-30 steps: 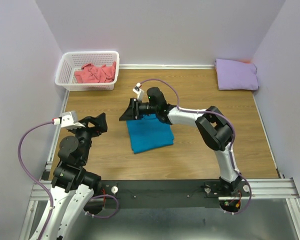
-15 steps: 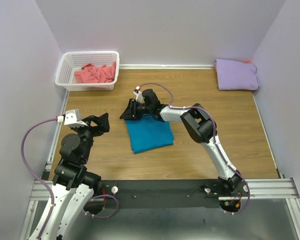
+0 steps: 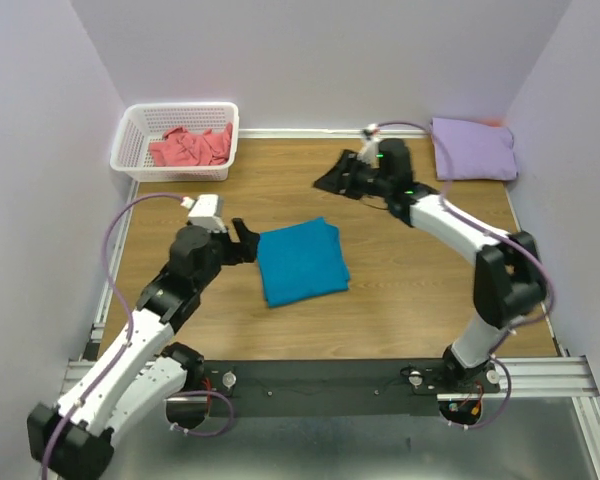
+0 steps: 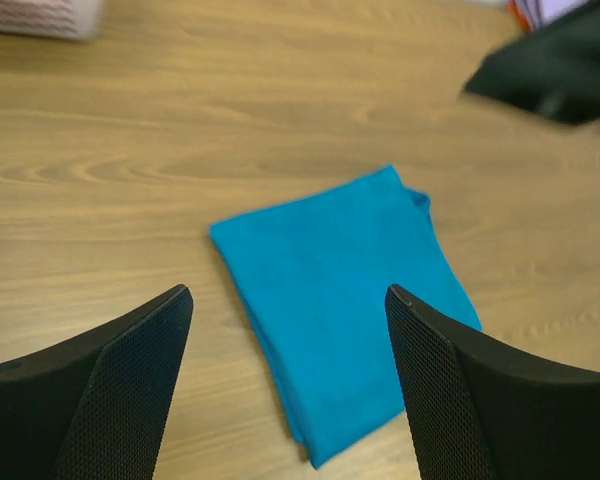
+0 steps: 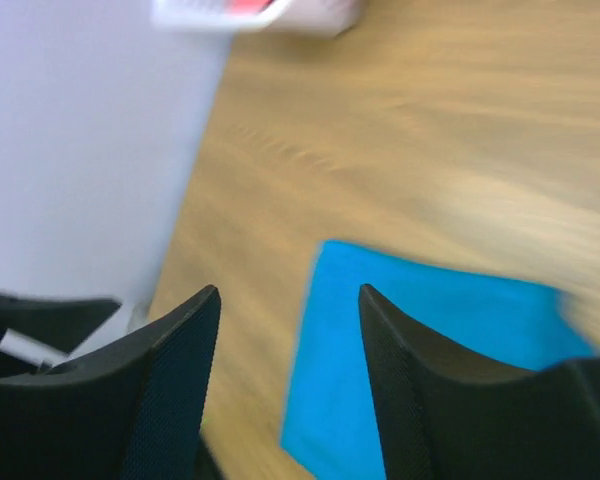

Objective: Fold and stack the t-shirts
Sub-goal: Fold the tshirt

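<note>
teal t-shirt [image 3: 300,262] folded flat on tabletop [image 3: 400,290] — just ahead of left jaws, spread wide, empty; right jaws parted, empty, well apart.

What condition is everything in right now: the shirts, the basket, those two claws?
teal-blue t-shirt: folded, lying flat, not held.
lavender t-shirt: folded, in the far right corner.
coral-pink t-shirt: crumpled, unfolded, inside the basket.
white basket: upright, holding that one shirt.
left gripper: open, empty, facing the teal-blue t-shirt.
right gripper: open, empty.
</note>
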`<state>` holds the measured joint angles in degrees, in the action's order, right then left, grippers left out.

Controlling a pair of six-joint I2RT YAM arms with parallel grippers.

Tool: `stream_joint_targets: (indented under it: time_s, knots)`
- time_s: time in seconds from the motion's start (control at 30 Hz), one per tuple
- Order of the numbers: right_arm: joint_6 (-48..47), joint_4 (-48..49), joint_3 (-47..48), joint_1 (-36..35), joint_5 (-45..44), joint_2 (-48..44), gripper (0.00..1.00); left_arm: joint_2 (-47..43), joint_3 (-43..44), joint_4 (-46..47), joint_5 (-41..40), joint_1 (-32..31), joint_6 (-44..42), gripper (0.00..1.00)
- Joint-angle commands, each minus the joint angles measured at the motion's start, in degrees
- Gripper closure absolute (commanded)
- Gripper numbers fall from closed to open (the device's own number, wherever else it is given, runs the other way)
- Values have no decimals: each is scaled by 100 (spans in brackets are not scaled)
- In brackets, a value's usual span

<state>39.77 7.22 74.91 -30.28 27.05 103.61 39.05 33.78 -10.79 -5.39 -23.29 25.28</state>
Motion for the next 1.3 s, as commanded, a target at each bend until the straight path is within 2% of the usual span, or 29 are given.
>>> stream_joint_targets:
  time_s: [0.0, 0.07, 0.2, 0.27, 0.37, 0.63, 0.77, 1.17, 1.27]
  knots:
    - [-680, -1441, -995, 821, -919, -823, 31, 734, 497, 261, -346, -1198, -49, 16]
    - [-960, -1993, -1338, 1154, -1244, -1149, 27, 1542, 874, 235, -1085, -1843, -172, 15]
    - [-1164, -2655, -1743, 1613, -1895, -1879, 16, 2922, 1621, 182, -1508, -2828, -400, 18]
    - [-1156, -2944, -1970, 1770, -2141, -2098, 2, 3678, 2078, 95, -1833, -3356, -602, 21]
    - [-1156, -3182, -2156, 1990, -2581, -2485, 0, 4592, 2711, -212, -2097, -3821, -954, 32]
    - [-1086, -3526, -2455, 2220, -2565, -2768, 0, 6402, 3635, -696, -2177, -4377, -1639, 39]
    - [-998, -3535, -2517, 2237, -2301, -2706, 0, 6747, 3715, -767, -2169, -4386, -1841, 45]
    - [-1033, -3526, -2429, 2228, -1844, -2407, 0, 7046, 3513, -635, -1527, -4386, -2027, 46]
    - [-1059, -3509, -2411, 2228, -1782, -2346, 0, 6994, 3443, -557, -1360, -4395, -2018, 43]
